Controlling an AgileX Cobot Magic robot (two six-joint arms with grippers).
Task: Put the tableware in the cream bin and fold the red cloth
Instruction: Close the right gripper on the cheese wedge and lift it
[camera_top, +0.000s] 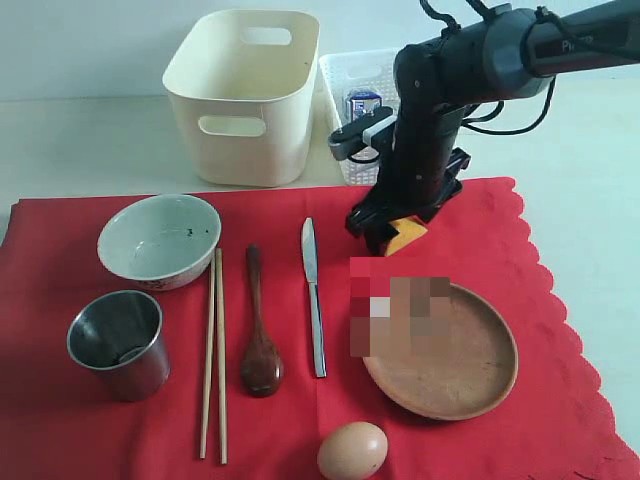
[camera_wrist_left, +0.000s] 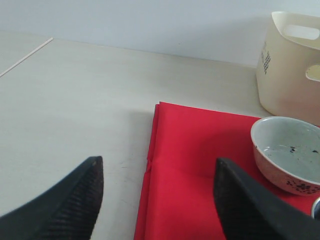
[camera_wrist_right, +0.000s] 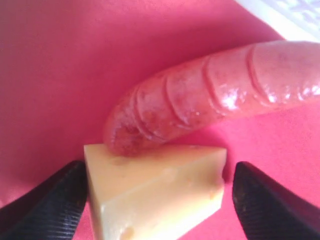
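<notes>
Right wrist view: the right gripper (camera_wrist_right: 157, 175) is seen spread wide astride the cheese wedge (camera_wrist_right: 155, 197), at eleven o'clock of the plate (camera_top: 475, 385); the left gripper (camera_wrist_left: 157, 165) is likewise released.

A red cloth fills the frame; a white basket edge shows at the top right, under soft even light.
</notes>
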